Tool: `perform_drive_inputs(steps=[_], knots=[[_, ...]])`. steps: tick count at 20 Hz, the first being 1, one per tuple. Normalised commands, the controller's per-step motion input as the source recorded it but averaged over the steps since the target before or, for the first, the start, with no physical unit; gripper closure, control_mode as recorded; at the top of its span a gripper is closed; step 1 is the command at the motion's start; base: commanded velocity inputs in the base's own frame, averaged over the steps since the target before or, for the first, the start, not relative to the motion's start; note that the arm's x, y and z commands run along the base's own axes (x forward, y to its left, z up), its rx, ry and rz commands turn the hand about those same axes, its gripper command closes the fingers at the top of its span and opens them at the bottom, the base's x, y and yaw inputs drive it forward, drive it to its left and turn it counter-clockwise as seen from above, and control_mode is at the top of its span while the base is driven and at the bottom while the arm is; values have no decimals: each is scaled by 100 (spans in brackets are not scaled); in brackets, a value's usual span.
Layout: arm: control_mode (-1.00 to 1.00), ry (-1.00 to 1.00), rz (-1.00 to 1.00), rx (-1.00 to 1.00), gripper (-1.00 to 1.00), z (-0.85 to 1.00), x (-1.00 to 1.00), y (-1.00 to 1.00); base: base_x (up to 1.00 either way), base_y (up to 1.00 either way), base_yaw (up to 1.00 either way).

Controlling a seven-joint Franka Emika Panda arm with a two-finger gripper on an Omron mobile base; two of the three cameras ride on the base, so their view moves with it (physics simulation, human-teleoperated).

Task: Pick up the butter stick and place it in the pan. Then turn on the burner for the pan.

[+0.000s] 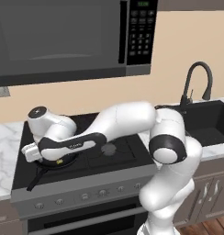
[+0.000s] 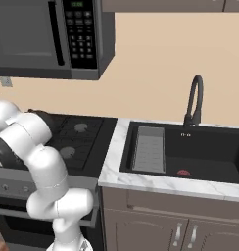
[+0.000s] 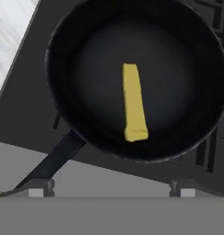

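— One butter stick [image 3: 134, 103], yellow, lying flat on the floor of the pan [image 3: 91, 59], roughly at its centre, touching nothing but the pan bottom. That is how I log it from the hand view.

— And the pan?

— One pan, round, black, shallow rim. It sits on the black cooktop [image 3: 26, 105], over the grates, on the front left burner as I read it from the left base view. Its long straight handle [image 3: 54, 160] runs out toward the front edge of the stove. In the left base view I see the pan [image 1: 63, 161] mostly under the arm's wrist, with the handle [image 1: 35, 180] sticking out over the stove front.

— Gripper?

— One gripper [image 3: 109, 189], poised above the pan, looking down into it. Both finger tips stand far apart at the bottom of the hand view, jaws spread wide, nothing between them; the butter lies clear of them.

— Surroundings?

— Marble counter [image 1: 3, 151] to the left of the cooktop. One row of knobs [image 1: 81, 196] along the stove front. Two more burner caps [image 2: 81, 127] visible in the right base view. One microwave [image 1: 58, 36] mounted above. One dark sink [image 2: 209, 152] to the right, with a black curved faucet [image 2: 194, 100], a grey rack [image 2: 150, 147] inside on its left, and a small red item [image 2: 183, 172] on the basin floor that I cannot identify.
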Motion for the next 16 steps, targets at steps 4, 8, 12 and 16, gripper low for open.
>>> perform_drive_inputs(steps=[4,8,12,16], knots=[[-100,0,-5,2,-100,28,-48,8,0,0,0],[-100,0,-12,1,-100,32,-51,1,0,0,0],[-100,0,-24,0,-100,22,-64,0,0,0,0],[-100,0,-27,0,-100,19,-61,1,0,0,0]])
